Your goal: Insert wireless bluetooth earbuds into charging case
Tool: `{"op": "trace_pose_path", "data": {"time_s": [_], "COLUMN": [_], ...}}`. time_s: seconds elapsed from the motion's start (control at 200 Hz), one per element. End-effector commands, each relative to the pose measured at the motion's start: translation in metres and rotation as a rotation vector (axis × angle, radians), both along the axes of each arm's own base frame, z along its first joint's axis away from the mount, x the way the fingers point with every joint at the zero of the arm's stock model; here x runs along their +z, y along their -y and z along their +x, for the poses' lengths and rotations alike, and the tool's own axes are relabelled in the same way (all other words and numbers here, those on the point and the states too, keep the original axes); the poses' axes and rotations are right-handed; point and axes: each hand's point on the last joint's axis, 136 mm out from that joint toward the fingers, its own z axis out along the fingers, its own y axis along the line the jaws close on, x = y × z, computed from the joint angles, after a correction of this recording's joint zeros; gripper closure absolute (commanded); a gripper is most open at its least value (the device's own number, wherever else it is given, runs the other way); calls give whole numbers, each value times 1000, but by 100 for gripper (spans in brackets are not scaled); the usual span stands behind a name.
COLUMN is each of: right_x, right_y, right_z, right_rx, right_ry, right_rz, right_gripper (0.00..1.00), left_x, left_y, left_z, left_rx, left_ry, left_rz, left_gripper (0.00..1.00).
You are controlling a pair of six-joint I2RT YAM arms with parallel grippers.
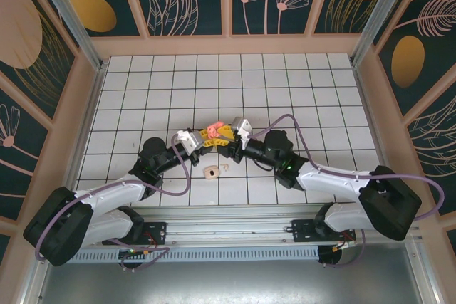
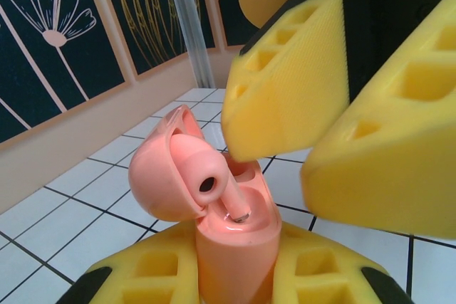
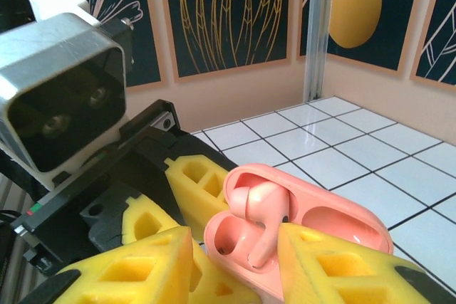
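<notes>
**Bench** (image 1: 285, 83), with both arms meeting above it.

**Left gripper** (image 2: 231, 279): jaws closed on the lower body of the case (image 2: 235, 243). They hold it upright with the lid (image 2: 160, 176) swung open.

**Right gripper** (image 3: 235, 250): jaws parted, both on the same side of the bud (image 3: 262, 208), which lies in the case beyond their tips. Only one fingertip seems to touch its stem. The bud's head stands proud of its well and leans toward the lid, so I judge it placed but not fully seated.

**Doing the step well:** I would hold the left jaws firm and motionless. I would widen the right jaws until both clear the stem, then lift straight away from the case. If the head sits tilted, I would press it down lightly with one fingertip. A sideways exit could flick the bud out.

**Hard to read:**
- The well's floor under the stem is hidden.
- The neighbouring well looks empty, though a right fingertip cuts part of it off.
- A pale item (image 1: 212, 171) lies on the bench, well apart from both jaws, and is too small to identify.
</notes>
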Motion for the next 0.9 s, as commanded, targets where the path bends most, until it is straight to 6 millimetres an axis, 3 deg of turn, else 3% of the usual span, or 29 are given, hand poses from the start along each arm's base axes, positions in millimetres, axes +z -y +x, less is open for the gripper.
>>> {"op": "trace_pose_path", "data": {"time_s": [0.0,0.44,0.891], "right_x": [26,28,23], "right_y": [-6,-12,-3], "right_z": [5,9,4], "right_rx": [-15,-14,-20], "right_ry": [28,12,17], "right_rz": [78,94,88], "right_gripper": [63,63,71], "left_x": [11,11,17], "left_y": [2,-1,-2], "left_z": [-4,-5,-3], "left_rx": [-26,-15,-3], "left_ry": [52,66,65], "left_rz": [-11,17,-17], "left_gripper": [98,98,98]}}
